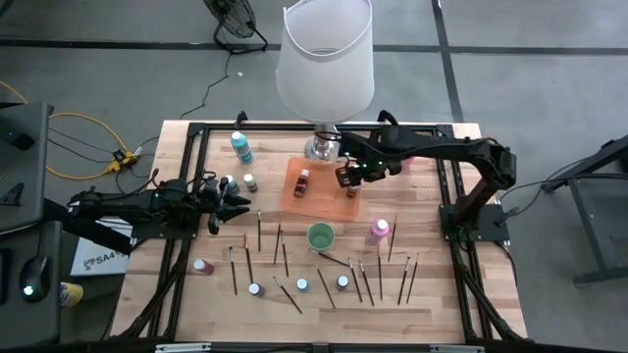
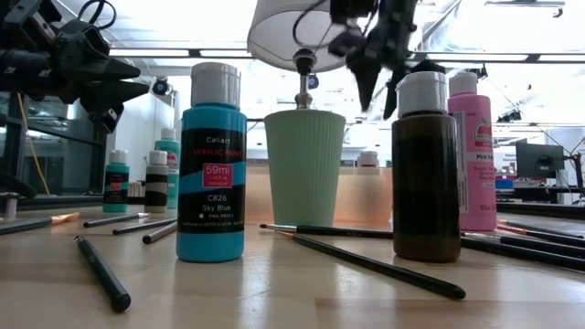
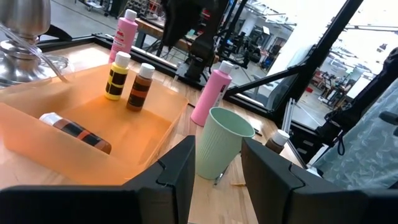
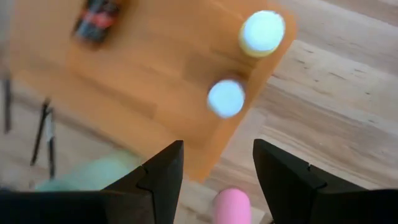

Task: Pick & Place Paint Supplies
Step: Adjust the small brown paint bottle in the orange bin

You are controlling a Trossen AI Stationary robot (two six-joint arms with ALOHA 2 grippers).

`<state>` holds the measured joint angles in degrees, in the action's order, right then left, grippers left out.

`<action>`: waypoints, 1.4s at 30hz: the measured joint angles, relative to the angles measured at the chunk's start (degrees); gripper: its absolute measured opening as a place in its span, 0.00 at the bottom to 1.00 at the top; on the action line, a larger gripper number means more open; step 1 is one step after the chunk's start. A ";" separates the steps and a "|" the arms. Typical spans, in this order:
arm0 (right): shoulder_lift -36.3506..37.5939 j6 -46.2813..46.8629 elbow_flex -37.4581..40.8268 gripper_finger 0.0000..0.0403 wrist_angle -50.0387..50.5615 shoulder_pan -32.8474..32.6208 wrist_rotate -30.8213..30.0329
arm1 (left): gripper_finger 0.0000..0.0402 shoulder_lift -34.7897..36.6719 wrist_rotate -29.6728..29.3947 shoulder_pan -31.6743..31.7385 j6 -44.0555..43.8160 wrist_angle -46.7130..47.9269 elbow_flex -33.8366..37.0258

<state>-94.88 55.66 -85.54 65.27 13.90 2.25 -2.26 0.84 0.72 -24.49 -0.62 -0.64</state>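
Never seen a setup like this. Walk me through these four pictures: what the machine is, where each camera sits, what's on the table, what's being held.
Two dark robot arms work at a wooden table. One picture looks straight down, one level across the tabletop, and one comes from each wrist. The right gripper hangs open and empty over a shallow translucent orange tray holding three small paint bottles. The left gripper, also open and empty, waits at the table's left. Scattered around are thin dark-handled brushes, a ribbed pale green cup and a tall pink bottle.

Robotics lab: concrete floor (image 1: 549, 69), black frame rig (image 1: 461, 186) on wooden table (image 1: 324, 299), cluttered workbenches behind
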 joint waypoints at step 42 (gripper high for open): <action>52.70 -19.11 50.17 0.47 -64.36 -15.79 -15.21 | 0.31 -21.87 -2.10 0.01 -8.78 3.65 -12.32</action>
<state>-42.18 36.56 -35.37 0.91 -1.89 -12.96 -24.13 -1.26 0.73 -33.27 3.03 -12.96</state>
